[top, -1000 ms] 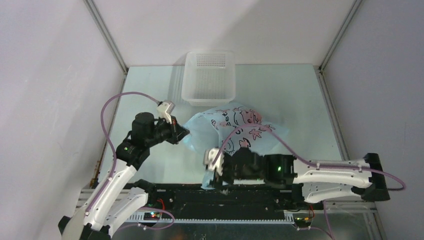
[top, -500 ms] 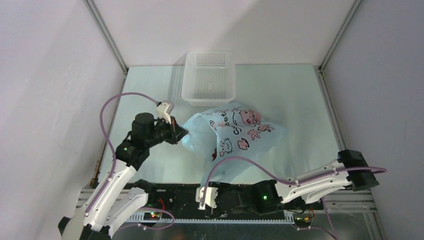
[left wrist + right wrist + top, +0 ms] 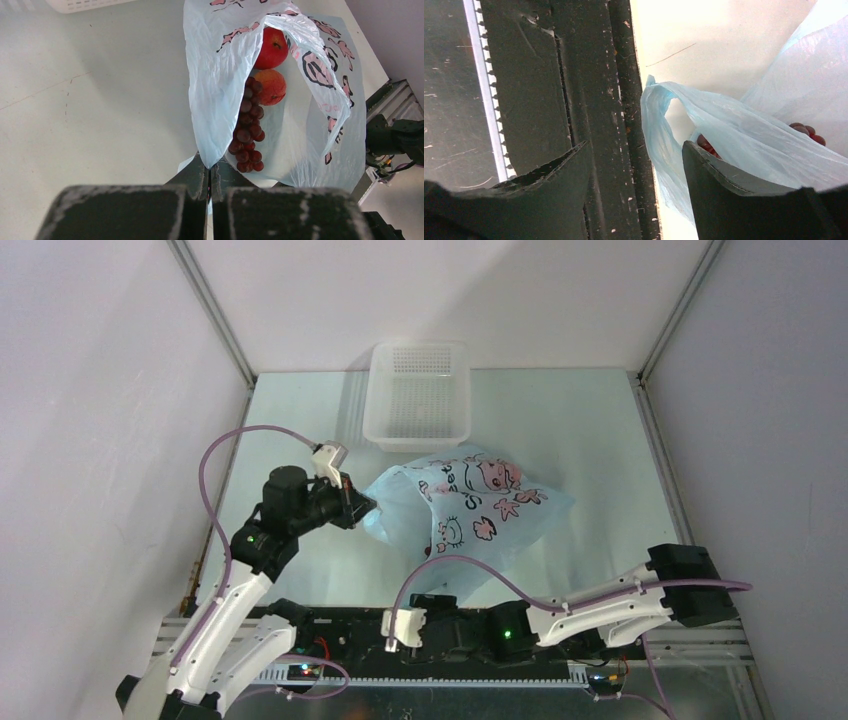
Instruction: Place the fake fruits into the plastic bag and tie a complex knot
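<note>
Item, nearest you: your right gripper point(image 3: 636, 146), low over the black rail point(image 3: 589, 75) at the table's near edge, jaws standing apart with nothing gripped. A loose light-blue fold of the plastic bag point(image 3: 724, 130) lies just beyond its fingertips. Item, left of centre: your left gripper point(image 3: 209, 172), jaws pressed together and clamped on the bag's rim. Item, mid-table point(image 3: 600, 440): the plastic bag itself, lying on its side, mouth gaping toward the left gripper. Contents, inside the bag: grapes point(image 3: 248, 125) nearest the mouth, orange-peach fruit point(image 3: 272, 86) touching them, red fruit point(image 3: 272, 47) behind that. Item, far end: white perforated basket point(image 3: 418, 390), just beyond the bag.
</note>
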Controlling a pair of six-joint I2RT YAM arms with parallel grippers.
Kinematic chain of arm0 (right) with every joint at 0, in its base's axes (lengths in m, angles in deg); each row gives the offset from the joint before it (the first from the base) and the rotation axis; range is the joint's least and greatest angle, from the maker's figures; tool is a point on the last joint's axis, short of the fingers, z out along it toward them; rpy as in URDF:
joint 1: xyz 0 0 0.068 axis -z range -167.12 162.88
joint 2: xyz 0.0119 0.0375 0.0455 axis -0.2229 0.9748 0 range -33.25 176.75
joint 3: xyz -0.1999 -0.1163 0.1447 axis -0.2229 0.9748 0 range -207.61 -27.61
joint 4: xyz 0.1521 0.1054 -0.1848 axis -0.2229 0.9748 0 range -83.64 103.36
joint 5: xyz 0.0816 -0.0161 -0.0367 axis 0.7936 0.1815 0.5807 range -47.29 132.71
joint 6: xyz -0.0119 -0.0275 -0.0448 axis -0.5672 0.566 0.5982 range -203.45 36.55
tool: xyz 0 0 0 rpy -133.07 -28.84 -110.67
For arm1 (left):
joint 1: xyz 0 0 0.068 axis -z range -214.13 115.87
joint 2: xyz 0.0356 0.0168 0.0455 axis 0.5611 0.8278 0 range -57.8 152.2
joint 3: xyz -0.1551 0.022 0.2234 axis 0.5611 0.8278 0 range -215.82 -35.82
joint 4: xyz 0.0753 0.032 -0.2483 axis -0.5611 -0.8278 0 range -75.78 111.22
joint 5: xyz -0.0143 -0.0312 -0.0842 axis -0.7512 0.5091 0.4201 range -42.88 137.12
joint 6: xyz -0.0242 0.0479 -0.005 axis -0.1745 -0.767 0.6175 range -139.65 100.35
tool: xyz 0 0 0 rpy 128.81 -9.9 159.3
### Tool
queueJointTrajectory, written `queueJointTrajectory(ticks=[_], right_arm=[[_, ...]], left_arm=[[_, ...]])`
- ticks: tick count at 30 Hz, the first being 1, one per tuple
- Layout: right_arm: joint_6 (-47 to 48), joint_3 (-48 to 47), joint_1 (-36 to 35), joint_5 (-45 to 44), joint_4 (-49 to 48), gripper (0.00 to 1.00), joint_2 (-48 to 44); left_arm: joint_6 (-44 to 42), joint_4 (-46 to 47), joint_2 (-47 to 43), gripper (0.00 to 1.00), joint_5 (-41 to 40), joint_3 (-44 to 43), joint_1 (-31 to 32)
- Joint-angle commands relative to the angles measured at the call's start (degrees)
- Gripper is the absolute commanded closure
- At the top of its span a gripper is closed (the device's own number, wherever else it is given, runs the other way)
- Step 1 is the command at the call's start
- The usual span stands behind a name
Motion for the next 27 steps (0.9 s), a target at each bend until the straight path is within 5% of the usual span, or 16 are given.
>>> queueJointTrajectory(ticks=[1, 7, 10, 12, 14, 16, 22, 27], right_arm=[[2.3, -0.2, 0.8, -3.2, -2.7, 0.30, 1.3], [4.8, -0.2, 2.8, -4.4, -4.1, 0.33, 4.7], [5.5, -0.1, 4.6, -6.7, -4.3, 0.44, 6.9], [5.9, 0.1, 5.8, -8.2, -4.9, 0.58, 7.7], [6.3, 0.6, 6.7, -10.0, -5.8, 0.89, 7.3], [6.5, 0.7, 7.7, -10.8, -6.3, 1.00, 5.2], [5.1, -2.3, 11.3, -11.1, -6.2, 1.00, -9.7], [10.1, -10.4, 16.0, -14.1, -6.5, 1.00, -21.0]], left_arm=[[0.2, 1.3, -0.7, 1.00, 0.3, -0.2, -0.5], [0.2, 1.4, -0.3, 1.00, 0.6, -0.4, -0.5], [0.1, 1.2, -0.4, 1.00, 0.6, -0.3, -0.4], [0.0, 1.3, -0.5, 1.00, 0.4, -0.4, -0.4], [0.0, 1.3, -0.5, 1.00, -0.1, -0.5, -0.4], [0.1, 1.3, -0.8, 1.00, -0.9, -0.6, -0.5], [3.0, 2.8, 0.5, 1.00, -0.8, -3.3, -0.8], [6.6, 3.7, 3.0, 1.00, -0.2, -15.2, -0.9]])
